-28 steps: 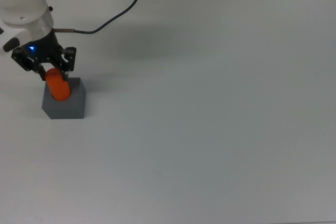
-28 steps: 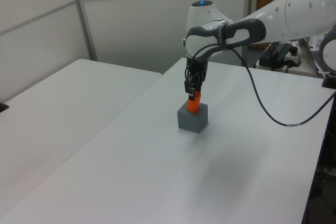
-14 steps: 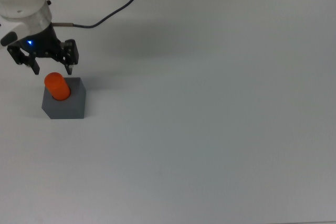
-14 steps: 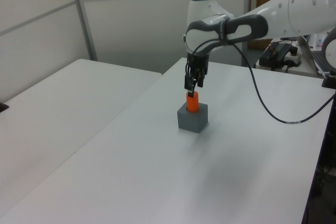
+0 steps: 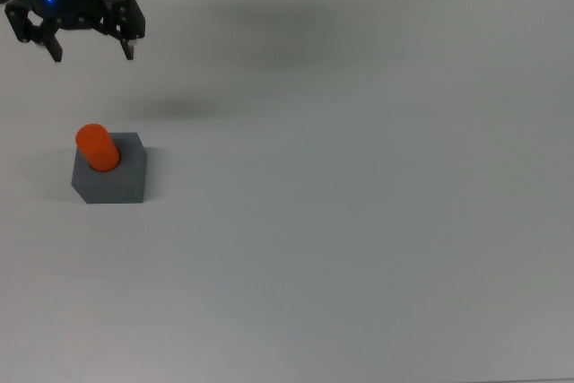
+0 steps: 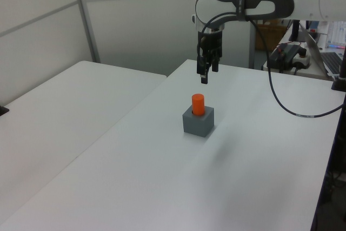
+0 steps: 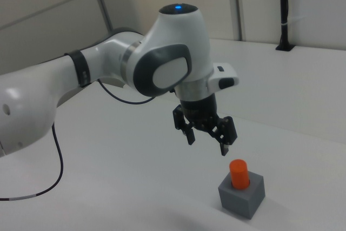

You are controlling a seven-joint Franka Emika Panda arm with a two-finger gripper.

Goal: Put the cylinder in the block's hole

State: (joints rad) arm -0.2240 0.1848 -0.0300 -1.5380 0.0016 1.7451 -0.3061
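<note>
Pincer, top view: black two-finger gripper (image 5: pixel 89 49) sits at the far left of the top view, fingers apart, nothing between them; a small blue light glows on its body.
Cylinder, top view: small smooth orange-red cylinder (image 5: pixel 98 148) stands in the top face of the matte dark grey cube block (image 5: pixel 113 182), nearer than the gripper and apart from it.
Hole, top view: covered by the cylinder, so it cannot be seen.
Table, top view: plain white tabletop (image 5: pixel 359 186); a soft shadow lies close to the block.

Pincer, left view: gripper (image 6: pixel 207 76) hangs in the air above the cylinder (image 6: pixel 198 104), clearly apart from it, fingers pointing down.
Block, left view: grey block (image 6: pixel 198 122) rests on the white table (image 6: pixel 162 177), the cylinder upright and rising out of its top.
Cable, left view: black cable (image 6: pixel 281 101) hangs from the white arm (image 6: pixel 281 1) on the left view's right.

Pincer, right view: gripper (image 7: pixel 207 143) with fingers spread wide and empty, up and to the right view's left of the cylinder (image 7: pixel 238 173).
Block, right view: block (image 7: pixel 241 194) holds the upright cylinder at the near right.
</note>
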